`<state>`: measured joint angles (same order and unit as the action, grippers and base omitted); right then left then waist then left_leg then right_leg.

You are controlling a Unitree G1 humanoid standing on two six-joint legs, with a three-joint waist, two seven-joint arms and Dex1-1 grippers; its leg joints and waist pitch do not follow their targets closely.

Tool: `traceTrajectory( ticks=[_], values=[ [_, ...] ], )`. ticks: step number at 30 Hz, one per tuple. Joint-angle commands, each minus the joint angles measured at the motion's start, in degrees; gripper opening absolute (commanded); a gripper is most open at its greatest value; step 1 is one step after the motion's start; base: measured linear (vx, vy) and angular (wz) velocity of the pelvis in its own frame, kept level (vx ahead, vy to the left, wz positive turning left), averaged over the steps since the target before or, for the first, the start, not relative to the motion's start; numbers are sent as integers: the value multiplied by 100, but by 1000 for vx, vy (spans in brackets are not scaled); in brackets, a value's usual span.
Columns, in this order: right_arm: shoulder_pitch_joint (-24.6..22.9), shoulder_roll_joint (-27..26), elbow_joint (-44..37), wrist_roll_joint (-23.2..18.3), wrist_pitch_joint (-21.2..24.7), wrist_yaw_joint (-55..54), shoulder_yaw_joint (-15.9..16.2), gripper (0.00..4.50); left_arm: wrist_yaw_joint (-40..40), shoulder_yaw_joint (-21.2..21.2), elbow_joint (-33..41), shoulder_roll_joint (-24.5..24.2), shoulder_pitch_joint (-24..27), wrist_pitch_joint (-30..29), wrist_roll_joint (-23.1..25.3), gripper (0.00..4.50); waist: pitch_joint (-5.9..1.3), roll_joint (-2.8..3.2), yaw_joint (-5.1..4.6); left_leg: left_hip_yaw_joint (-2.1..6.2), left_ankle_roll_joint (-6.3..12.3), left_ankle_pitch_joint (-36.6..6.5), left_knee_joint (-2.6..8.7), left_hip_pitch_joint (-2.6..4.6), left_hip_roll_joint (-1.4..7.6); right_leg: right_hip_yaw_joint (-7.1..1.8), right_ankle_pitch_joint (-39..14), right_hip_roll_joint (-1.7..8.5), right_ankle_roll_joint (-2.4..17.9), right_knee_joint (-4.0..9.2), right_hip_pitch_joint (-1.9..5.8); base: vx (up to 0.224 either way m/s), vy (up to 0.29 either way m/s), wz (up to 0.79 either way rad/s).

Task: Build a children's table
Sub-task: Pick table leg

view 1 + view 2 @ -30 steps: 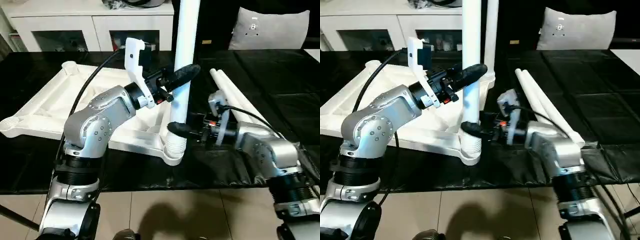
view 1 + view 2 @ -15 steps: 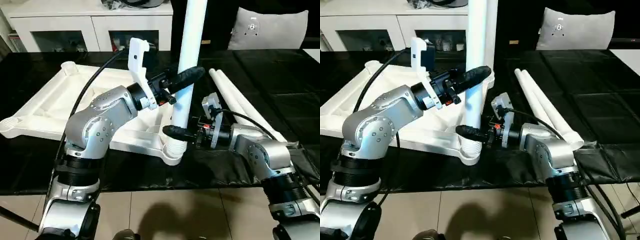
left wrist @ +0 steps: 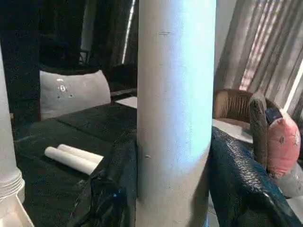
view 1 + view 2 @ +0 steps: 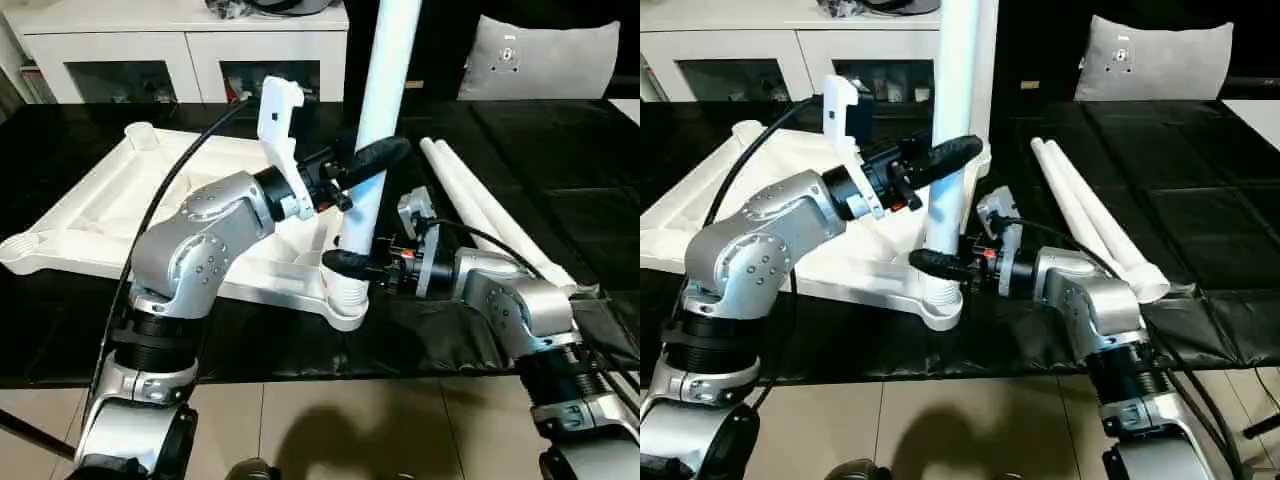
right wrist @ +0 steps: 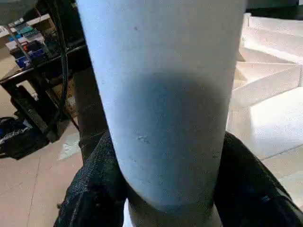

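The tabletop [image 4: 120, 215] lies ribbed side up on the black table [image 4: 560, 200], and a white leg [image 4: 375, 120] stands upright in its near corner socket [image 4: 345, 295]. The left gripper [image 4: 368, 160] clasps this leg partway up from nine o'clock; the right gripper [image 4: 345, 264] clamps it just above the socket — from three o'clock. Two spare legs [image 4: 480, 205] lie side by side at three o'clock of it.

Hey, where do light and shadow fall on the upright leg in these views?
Right wrist view: a dark shadow band crosses the upright leg. Left wrist view: the leg is brightest on the side toward the daylit curtains. Left eye view: a shadow lies on the floor tiles.
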<state>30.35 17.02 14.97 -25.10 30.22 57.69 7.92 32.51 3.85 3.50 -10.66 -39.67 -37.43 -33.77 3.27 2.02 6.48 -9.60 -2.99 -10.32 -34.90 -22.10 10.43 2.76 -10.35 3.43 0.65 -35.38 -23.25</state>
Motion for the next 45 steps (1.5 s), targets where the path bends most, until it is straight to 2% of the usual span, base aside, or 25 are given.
traceTrajectory(
  ticks=[1,10,11,14,16,18,27,29,38,45],
  values=[
    [164,33,162,14,-47,-127,-113,198,225,163,165,-30,18,-28,51,177,-450,-120,6,36,233,-446,329,55,195,-214,-915,401,1109,360,331,0,0,0],
    [216,-85,252,94,-108,-249,-153,198,218,206,187,-24,25,-3,124,177,-448,-123,3,37,227,-467,332,59,197,-213,-957,403,1113,362,330,0,0,0],
    [232,-105,275,70,-91,-238,-185,253,212,213,166,-36,17,20,149,177,-452,-108,4,40,226,-453,330,57,196,-214,-928,403,1122,353,329,0,0,0],
    [259,-101,304,-43,-56,-167,-247,267,205,210,109,-54,-11,54,182,177,-447,-119,4,40,227,-449,337,57,196,-215,-914,401,1126,358,331,0,0,0],
    [257,-66,281,-39,-88,-155,-250,295,140,163,55,-39,-31,82,223,177,-451,-113,9,36,232,-436,330,59,198,-215,-867,401,1140,356,330,0,0,0],
    [243,-17,257,63,-216,-134,-226,305,80,125,-36,-30,-64,118,295,177,-452,-120,11,37,235,-420,330,53,197,-212,-829,400,1142,349,335,0,0,0],
    [205,2,190,40,-231,18,-214,306,96,145,-64,-21,-62,171,364,177,-452,-114,6,37,259,-441,327,53,197,-211,-850,401,1148,354,337,0,0,0],
    [195,-2,195,35,-247,28,-195,279,108,145,-59,-16,-58,168,370,177,-455,-115,7,37,258,-433,325,54,196,-211,-840,401,1156,351,338,0,0,0],
    [189,-39,261,45,-193,51,-175,207,156,121,18,22,-32,100,319,177,-456,-122,10,35,284,-405,322,55,198,-212,-824,403,1173,348,334,0,0,0],
    [202,-114,322,69,-107,-137,-222,196,232,170,157,44,-4,-154,169,177,-454,-119,10,39,275,-416,325,52,197,-209,-844,405,1189,347,333,0,0,0]
  ],
)
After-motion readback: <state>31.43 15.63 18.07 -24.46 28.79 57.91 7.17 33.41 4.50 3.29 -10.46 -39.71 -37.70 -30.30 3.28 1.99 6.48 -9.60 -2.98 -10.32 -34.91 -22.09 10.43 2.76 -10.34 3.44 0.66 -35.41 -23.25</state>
